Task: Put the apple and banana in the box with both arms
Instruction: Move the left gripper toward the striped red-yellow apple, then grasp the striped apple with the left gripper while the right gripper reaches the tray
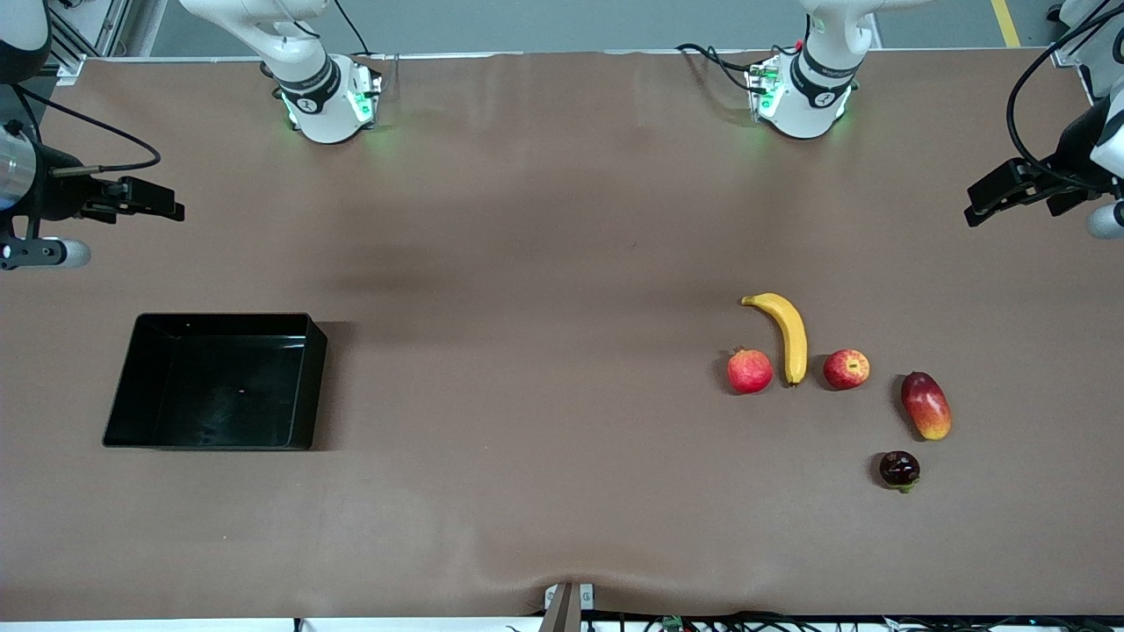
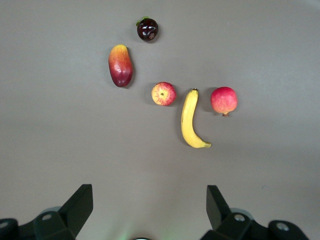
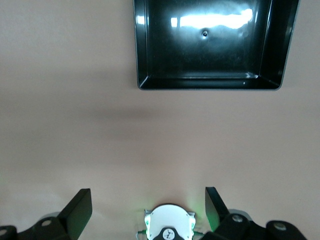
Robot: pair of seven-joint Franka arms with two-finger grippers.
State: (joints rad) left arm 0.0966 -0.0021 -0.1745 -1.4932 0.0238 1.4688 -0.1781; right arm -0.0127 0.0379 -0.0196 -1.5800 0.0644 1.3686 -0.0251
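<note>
Nothing is picked up yet. The apple (image 1: 846, 369) and the banana (image 1: 784, 333) lie at the middle right of the front picture, side by side. The box (image 1: 316, 377) sits empty at the middle left, well apart from them.

The left gripper (image 2: 145, 212) hangs high at the right edge, fingers spread wide. The right gripper (image 3: 145, 212) hangs at the left edge, also spread and empty.

To do it well, I think the left arm should come straight down on the apple and miss the pink fruit (image 1: 749, 370), though how round the apple is looks hard to tell.
</note>
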